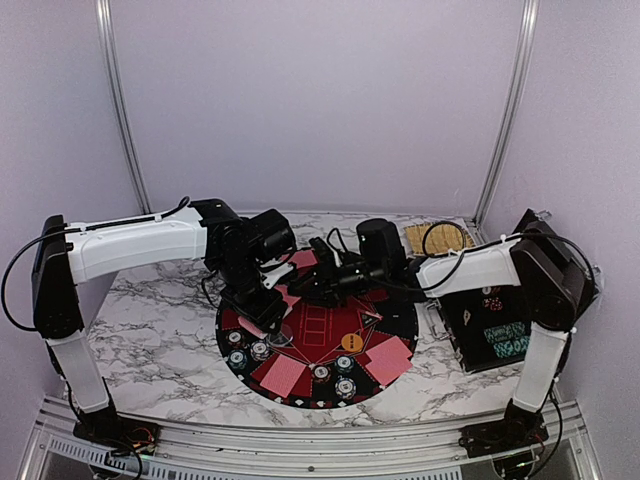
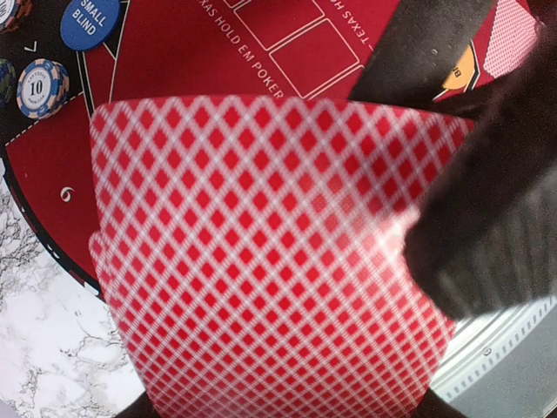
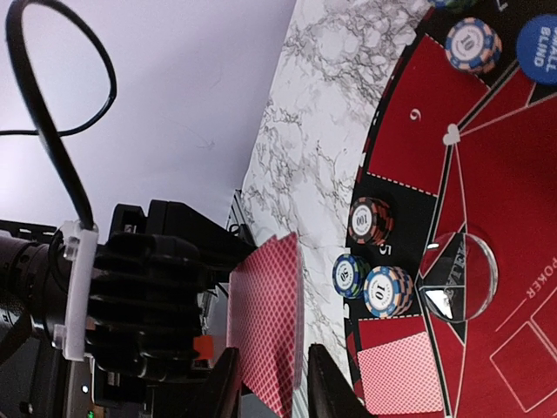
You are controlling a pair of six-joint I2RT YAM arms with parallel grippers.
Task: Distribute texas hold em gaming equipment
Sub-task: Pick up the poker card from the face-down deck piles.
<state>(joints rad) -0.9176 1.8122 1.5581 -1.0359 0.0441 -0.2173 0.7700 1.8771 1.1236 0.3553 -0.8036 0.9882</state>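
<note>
- One pack of cards, red-diamond backs up, is clamped in the left gripper above the near-left part of the mat. At least two cards can be told apart by an offset edge in the left wrist view; no fuller count can be made.
- The fingers of the right gripper are placed on either side of the same pack's free edge. Whether they are pressed onto it cannot be told.
- Four chip stacks are counted in full in the right wrist view. Three are grouped at the mat's rim, two of them touching. The fourth, marked 10, is set apart beside seat 6. A further stack is cut off at the top edge.
- Three round buttons are counted:
  - one blue button lettered SMALL BLIND;
  - one orange button near the mat's middle;
  - one clear button just beside the three grouped stacks.
- Two card groups are laid face down on the mat's near half, well apart. The number in each cannot be told.
- One black case is seen on the marble table, right of the mat.
</note>
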